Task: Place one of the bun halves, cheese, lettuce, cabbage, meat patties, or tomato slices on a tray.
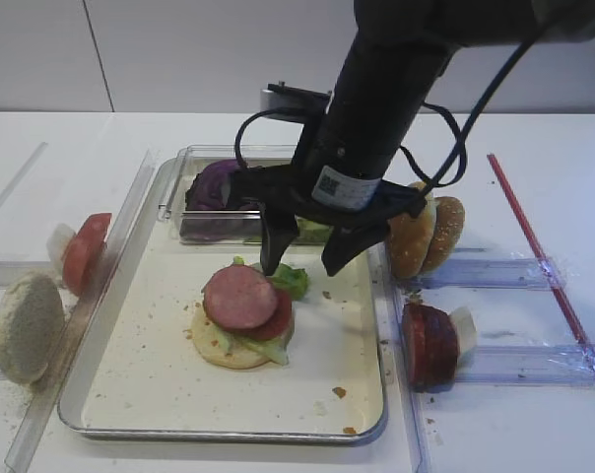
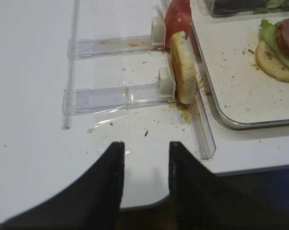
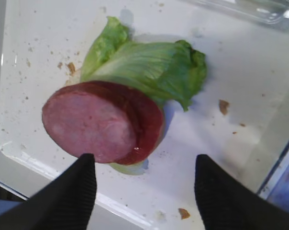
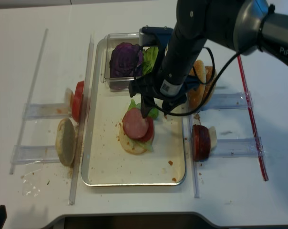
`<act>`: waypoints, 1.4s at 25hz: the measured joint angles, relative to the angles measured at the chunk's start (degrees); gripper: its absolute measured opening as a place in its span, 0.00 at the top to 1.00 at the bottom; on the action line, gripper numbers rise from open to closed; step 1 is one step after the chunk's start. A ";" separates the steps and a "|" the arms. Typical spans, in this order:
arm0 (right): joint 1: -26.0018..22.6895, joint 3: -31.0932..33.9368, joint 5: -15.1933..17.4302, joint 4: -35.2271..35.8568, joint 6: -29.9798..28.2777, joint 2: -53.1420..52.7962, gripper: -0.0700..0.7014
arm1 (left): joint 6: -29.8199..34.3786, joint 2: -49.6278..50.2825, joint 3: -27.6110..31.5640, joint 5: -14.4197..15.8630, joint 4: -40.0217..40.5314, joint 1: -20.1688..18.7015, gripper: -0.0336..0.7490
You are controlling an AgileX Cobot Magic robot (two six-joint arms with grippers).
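Nearest on the left, a pale whitish flat bun half [image 1: 26, 326] stands on edge in a clear plastic rail holder [image 2: 118, 94], just outside the tray's left rim. A little farther along the same side, bright orange-red tomato slices [image 1: 85, 251] stand upright in a second such holder. The left claw [image 2: 145, 165] hangs above the bare white surface [image 2: 34, 120] near those holders, its dark jaws parted with nothing between them.

On the right, dark-rimmed meat patties [image 1: 430, 344] stand on edge in another clear holder just beyond the tray's right rim, and farther back golden-brown sesame bun halves [image 1: 426, 236] lean together.

The large cream-coloured tray with a raised silvery rim [image 1: 110, 389], speckled with crumbs, holds a stack at its middle: a pale bun base [image 1: 229, 352] at the bottom, bright green ruffled lettuce [image 3: 149, 64] and a red slice over it, and a pinkish-brown meat patty [image 1: 237, 297] lying on top, slightly tilted. The right claw [image 1: 304, 267] hovers just above the far right edge of this stack, jaws spread wide and holding nothing; the patty lies below and to the near left of its tips, apart from them.

At the tray's far end sits a small clear plastic box [image 4: 113, 42] with dark purple cabbage leaves [image 4: 125, 59] and more green leaf. Beyond the surface rises a plain pale wall [image 1: 179, 49].
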 joint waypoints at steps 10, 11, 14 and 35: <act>0.00 -8.51 8.87 -7.62 8.24 0.00 0.30 | 0.00 0.00 0.00 0.00 0.00 0.00 0.67; 0.00 -9.14 8.87 -8.29 8.69 0.00 0.30 | 0.00 0.00 0.00 0.00 0.00 0.00 0.67; 0.00 -10.54 9.13 -9.31 9.18 0.00 0.30 | 0.00 0.00 0.00 0.00 0.00 0.00 0.67; -0.20 -11.11 9.47 -11.51 8.05 0.00 0.30 | 0.00 0.00 0.00 0.00 0.00 0.00 0.67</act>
